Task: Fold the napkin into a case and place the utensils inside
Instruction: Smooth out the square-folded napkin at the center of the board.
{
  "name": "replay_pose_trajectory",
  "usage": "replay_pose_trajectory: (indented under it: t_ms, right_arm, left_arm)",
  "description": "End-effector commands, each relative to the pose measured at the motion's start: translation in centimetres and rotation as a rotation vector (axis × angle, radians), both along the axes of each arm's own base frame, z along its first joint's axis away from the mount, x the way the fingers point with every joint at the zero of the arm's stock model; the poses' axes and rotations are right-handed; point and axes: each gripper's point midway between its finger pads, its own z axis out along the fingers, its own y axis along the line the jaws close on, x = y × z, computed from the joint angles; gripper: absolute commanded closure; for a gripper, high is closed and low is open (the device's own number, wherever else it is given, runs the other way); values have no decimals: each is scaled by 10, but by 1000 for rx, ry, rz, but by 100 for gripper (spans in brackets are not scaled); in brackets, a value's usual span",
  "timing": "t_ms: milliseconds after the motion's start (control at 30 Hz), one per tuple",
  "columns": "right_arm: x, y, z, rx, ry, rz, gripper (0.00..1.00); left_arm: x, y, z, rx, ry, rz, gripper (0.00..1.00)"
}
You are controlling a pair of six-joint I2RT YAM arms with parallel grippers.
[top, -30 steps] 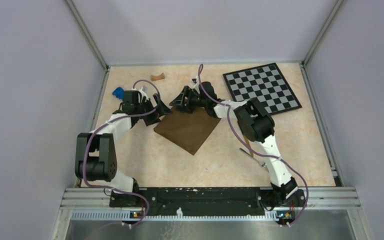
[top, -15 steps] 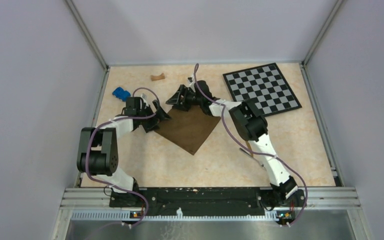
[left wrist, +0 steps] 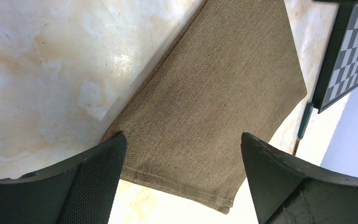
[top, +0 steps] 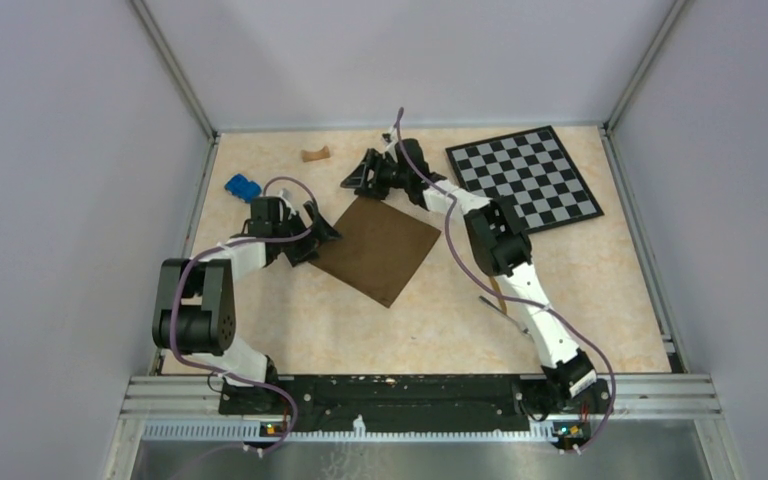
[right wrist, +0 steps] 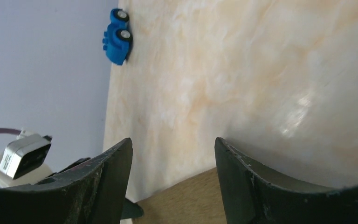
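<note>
Beige marbled counter (top: 610, 300), loose items lying flat on it.
Brown napkin (top: 377, 248) centre, checkerboard (top: 523, 178) far right, blue block (top: 242, 187) far left, tan piece (top: 314, 154) at back, utensils (top: 493, 298) partly hidden.

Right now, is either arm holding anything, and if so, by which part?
Nothing is held. Both pairs of jaws stand open and empty. The napkin lies flat, gripped by neither.

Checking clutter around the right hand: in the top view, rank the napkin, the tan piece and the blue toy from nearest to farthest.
From the right hand:
1. napkin, its far corner just on the near side of the hand.
2. tan piece, left, by the far wall.
3. blue toy, at the left edge.
</note>
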Motion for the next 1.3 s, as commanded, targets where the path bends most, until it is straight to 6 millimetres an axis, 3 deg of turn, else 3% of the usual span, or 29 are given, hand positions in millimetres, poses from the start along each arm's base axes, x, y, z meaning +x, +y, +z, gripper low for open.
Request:
replay_pose_trajectory:
  t_ms: [0,100,200,267,333,433,533,733,933,1000,1133,1267]
  right_arm:
    - [43,-32,-15,-98,-41,-56,35]
    - [53,-35,21,-98,-81,-32,35]
    - [46,-45,68,-131,-128,-17,34]
    - [31,-53,95,-136,-139,-9,34]
    - [10,-60,109,-120,-135,5,34]
    - [-24,-68,119,-45,-119,30,34]
    - [-49,-73,113,17,-84,57,34]
    - [-70,-93,71,18,-19,60,36]
    - [-77,-135,29,11,26,20,37]
    - [-79,-152,16,-8,48,-4,37]
    - [-79,-183,7,-113,46,-45,37]
    - [-75,-200,34,-299,-43,-65,37]
  left_arm:
    - [-33,25,-41,116,150,61,1]
    - [-27,15,-27,109,107,3,1]
    - [-15,4,6,116,29,-63,1]
    - [-6,-3,31,84,-32,-88,1]
    - [5,-12,57,38,-101,-106,1]
    - [21,-23,77,-31,-157,-124,1]
    - [37,-33,69,-86,-131,-138,1]
    - [54,-33,37,-83,-65,-116,1]
    - [20,-10,-24,-34,86,-9,1]
    - [8,1,-35,9,107,26,1]
    - [-11,6,-39,37,120,28,1]
    - [-22,-7,-15,2,75,-44,1]
